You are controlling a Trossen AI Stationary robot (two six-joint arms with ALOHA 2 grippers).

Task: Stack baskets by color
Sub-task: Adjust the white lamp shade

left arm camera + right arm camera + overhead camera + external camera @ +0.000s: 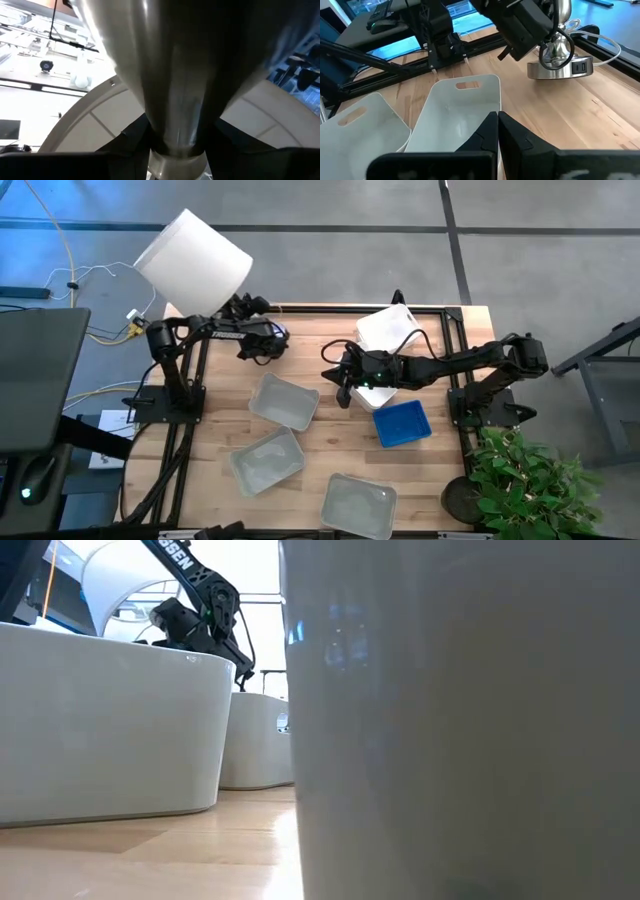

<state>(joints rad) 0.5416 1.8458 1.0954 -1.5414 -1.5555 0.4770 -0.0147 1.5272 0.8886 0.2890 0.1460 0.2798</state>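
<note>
My left gripper (pixel 265 340) is at the table's far left, shut on a table lamp with a big white shade (pixel 195 260). The lamp's round metal base (pixel 560 65) is down at the wooden top. My right gripper (pixel 340 385) is shut and hovers mid-table, beside the right corner of a pale grey basket (pixel 285 400). Two more pale grey baskets (pixel 267 460) (pixel 358 505) lie flat toward the near edge. A blue basket (pixel 402 423) lies under the right arm. A white basket (pixel 385 330) sits behind it. My left gripper pinches the lamp's shiny metal stem (pixel 175 125) between its two fingers (pixel 125 147), partway up the stem, well above the base. The fingers come in level and lie across the stem. The lamp stands about upright, with its shade above the gripper.
The lamp's cord (pixel 590 45) loops beside its base. A potted plant (pixel 525 480) stands off the table's near right corner. A basket wall (pixel 460 720) fills most of the low view. Bare wood shows between the lamp and the grey baskets.
</note>
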